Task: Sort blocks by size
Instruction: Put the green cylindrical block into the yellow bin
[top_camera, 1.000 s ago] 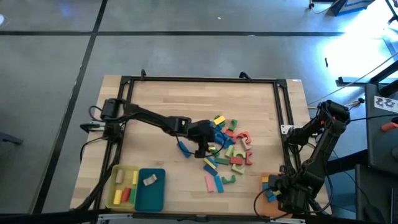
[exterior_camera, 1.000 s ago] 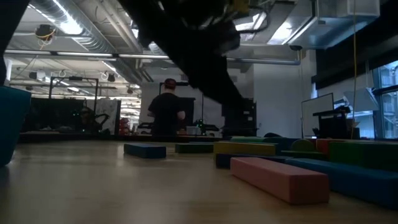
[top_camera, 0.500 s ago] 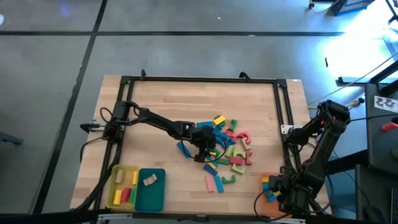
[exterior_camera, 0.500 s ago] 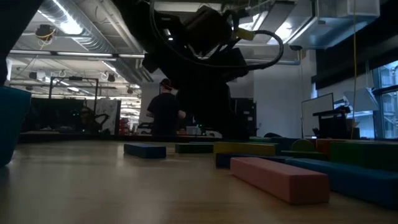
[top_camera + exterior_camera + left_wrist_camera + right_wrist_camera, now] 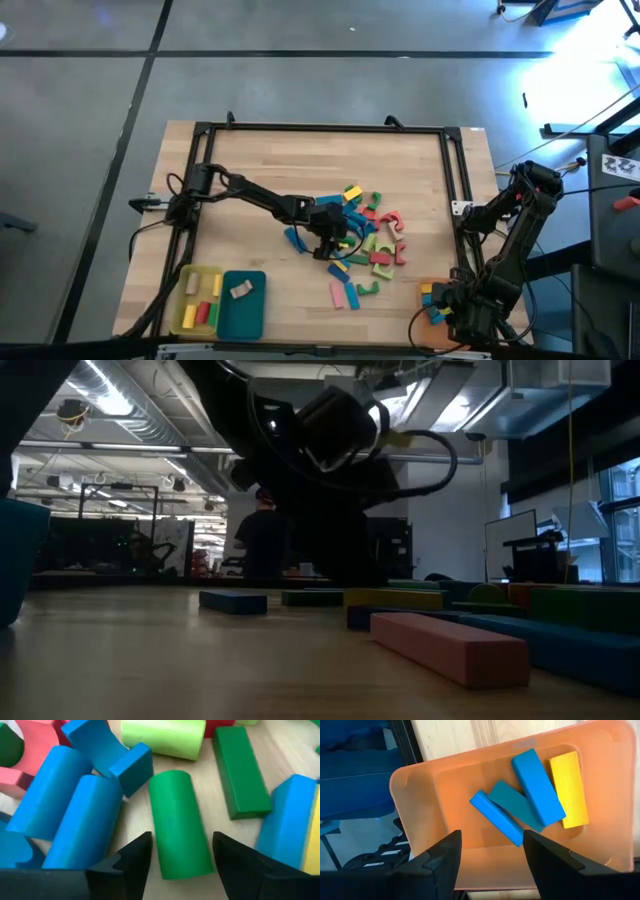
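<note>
mostly unsorted so far: a loose pile of small coloured wooden blocks point(image 5: 365, 240) lies mid-table on the pale wooden table point(image 5: 260, 170). my left pincer point(image 5: 181, 862) stands part open astride a green wooden cylinder point(image 5: 180, 822), not yet gripping it. my right pincer point(image 5: 492, 852), open and empty, hovers over the orange plastic tray point(image 5: 420, 785) holding four bars. a few blocks sit in the yellow tray point(image 5: 185, 305) and teal tray point(image 5: 245, 315).

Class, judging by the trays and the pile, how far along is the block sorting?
Done: a few blocks lie in the yellow tray, teal tray and orange tray. In hand: the open left gripper straddles a green cylinder, not yet gripped. Left: most of the pile. The right gripper waits, open, above the orange tray.
</note>
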`<state>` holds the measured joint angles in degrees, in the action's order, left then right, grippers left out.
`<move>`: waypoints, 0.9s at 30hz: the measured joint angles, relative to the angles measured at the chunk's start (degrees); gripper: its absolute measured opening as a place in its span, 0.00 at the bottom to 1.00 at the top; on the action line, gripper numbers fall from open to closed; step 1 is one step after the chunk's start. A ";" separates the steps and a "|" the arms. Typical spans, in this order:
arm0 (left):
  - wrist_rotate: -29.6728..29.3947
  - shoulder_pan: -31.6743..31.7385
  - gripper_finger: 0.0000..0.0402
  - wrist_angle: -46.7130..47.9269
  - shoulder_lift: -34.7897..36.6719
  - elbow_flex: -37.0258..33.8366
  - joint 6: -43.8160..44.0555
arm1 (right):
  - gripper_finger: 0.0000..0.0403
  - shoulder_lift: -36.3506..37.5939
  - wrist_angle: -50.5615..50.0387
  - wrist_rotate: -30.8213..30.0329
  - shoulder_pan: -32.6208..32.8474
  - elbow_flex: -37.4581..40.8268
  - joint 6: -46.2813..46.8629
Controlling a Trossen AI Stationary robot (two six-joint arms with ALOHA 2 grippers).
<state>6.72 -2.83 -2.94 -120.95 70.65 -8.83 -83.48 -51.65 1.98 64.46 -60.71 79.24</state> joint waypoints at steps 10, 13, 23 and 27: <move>-0.21 0.03 0.30 -0.46 -0.04 0.02 0.45 | 0.53 0.04 1.13 0.59 -0.02 0.00 0.00; -0.10 0.02 0.29 -0.35 0.48 -0.03 1.65 | 0.53 0.04 1.10 0.59 -0.02 0.00 0.00; 0.00 -0.17 0.29 9.56 12.58 -0.09 5.15 | 0.53 0.20 -2.07 0.20 -0.02 -3.86 -0.02; -0.05 -1.63 0.29 21.46 20.97 -0.02 8.78 | 0.53 0.22 -3.14 -4.60 -0.02 -5.42 -0.88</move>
<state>6.67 -4.46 18.52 -99.97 70.63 -0.06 -83.26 -54.79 -2.62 64.45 -66.13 78.36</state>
